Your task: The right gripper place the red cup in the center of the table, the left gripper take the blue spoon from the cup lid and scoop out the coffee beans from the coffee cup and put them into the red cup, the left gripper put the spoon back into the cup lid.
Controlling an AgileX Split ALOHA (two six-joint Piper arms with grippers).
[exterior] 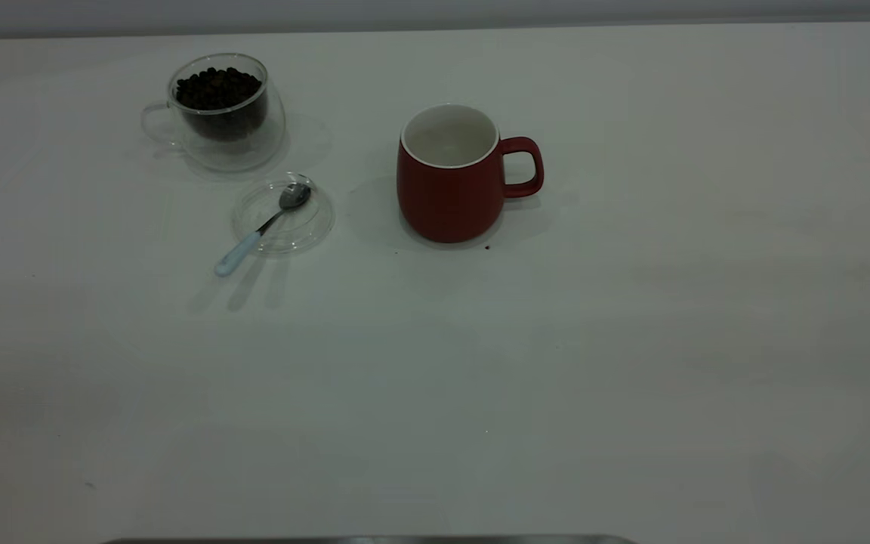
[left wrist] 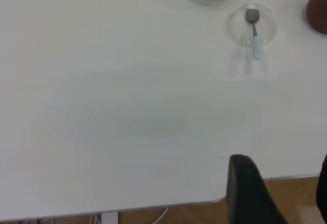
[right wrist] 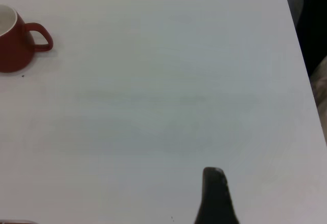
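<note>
We found the red cup (exterior: 448,181) standing mid-table (exterior: 631,340). The blue spoon (exterior: 261,229) lay on the cup lid (exterior: 306,227). Next, we judged, our left gripper (left wrist: 276,193), which held nothing, should fetch it; it was partly open.

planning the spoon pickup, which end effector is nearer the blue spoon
Left. The left end effector hangs at the table's near edge, with the blue spoon in its view. The right end effector's view shows only the red cup.
</note>
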